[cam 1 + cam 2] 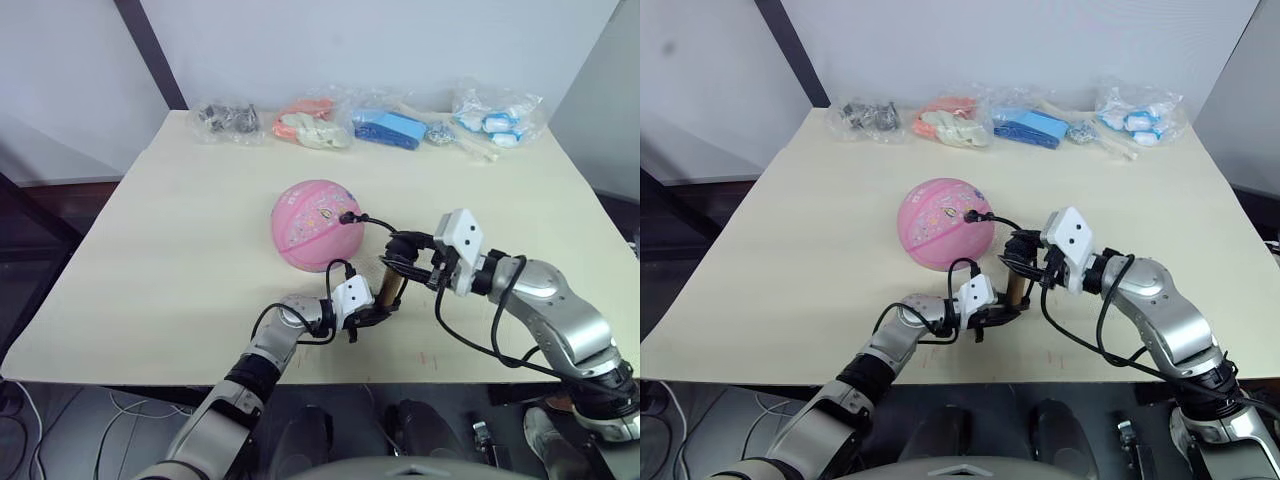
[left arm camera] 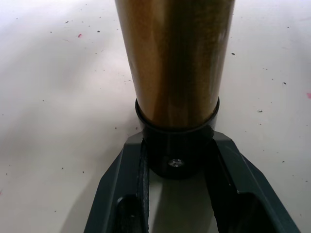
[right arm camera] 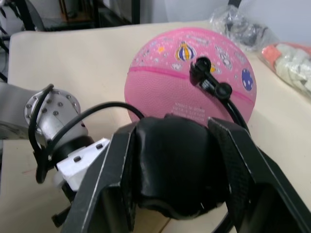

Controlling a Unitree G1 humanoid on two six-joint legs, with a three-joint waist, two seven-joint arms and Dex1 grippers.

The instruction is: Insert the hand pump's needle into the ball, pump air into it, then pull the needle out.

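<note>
The pink ball (image 1: 316, 224) sits round at the table's middle. The needle's black fitting (image 3: 201, 69) is plugged into its valve, and the thin black hose (image 1: 378, 222) runs from there to the pump. The hand pump's gold-bronze barrel (image 1: 389, 284) stands nearly upright just in front of the ball. My left gripper (image 1: 372, 313) is shut on the barrel's black bottom cap (image 2: 176, 151), holding it down on the table. My right gripper (image 1: 408, 256) is shut on the black T-handle (image 3: 176, 165) at the pump's top.
Along the table's far edge lie several clear bags: dark parts (image 1: 227, 119), orange and white items (image 1: 312, 124), a blue item (image 1: 391, 128) and blue-white pieces (image 1: 495, 120). The table's front edge (image 1: 330, 383) runs close under both arms.
</note>
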